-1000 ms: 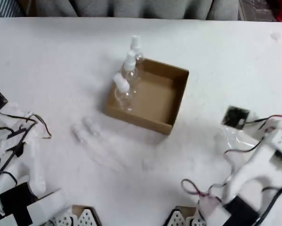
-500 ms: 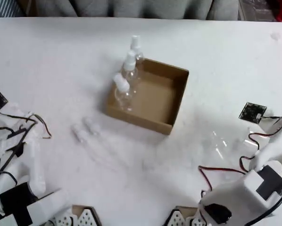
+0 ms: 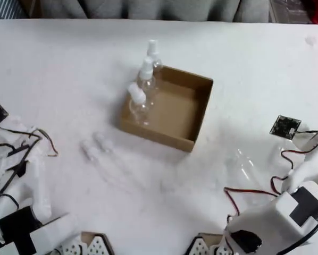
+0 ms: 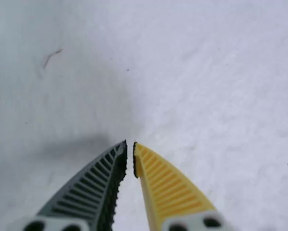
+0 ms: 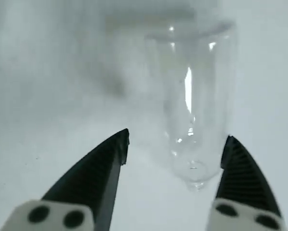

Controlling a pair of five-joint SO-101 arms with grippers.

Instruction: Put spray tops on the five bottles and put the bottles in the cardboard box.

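Observation:
An open cardboard box [image 3: 199,114] sits mid-table. Three clear bottles with white spray tops [image 3: 146,74] stand in a row along its left wall; I cannot tell whether they are inside or beside it. Two loose spray tops [image 3: 95,147] lie on the table left of the box's front. A clear bottle without a top [image 3: 247,162] lies near the right arm [image 3: 286,210]. In the right wrist view this bottle [image 5: 192,106] lies just ahead of my open right gripper [image 5: 175,138], with its near end between the fingertips. My left gripper [image 4: 129,144] is shut and empty over bare table.
The left arm [image 3: 21,196] with its loose cables sits at the table's front left corner. A small circuit board [image 3: 284,126] sticks out above the right arm. The white tabletop [image 3: 68,69] stretches wide around the box.
The right arm swung and pulled back toward the front right corner in the first half second, then held almost still. The left arm, box and capped bottles have not moved.

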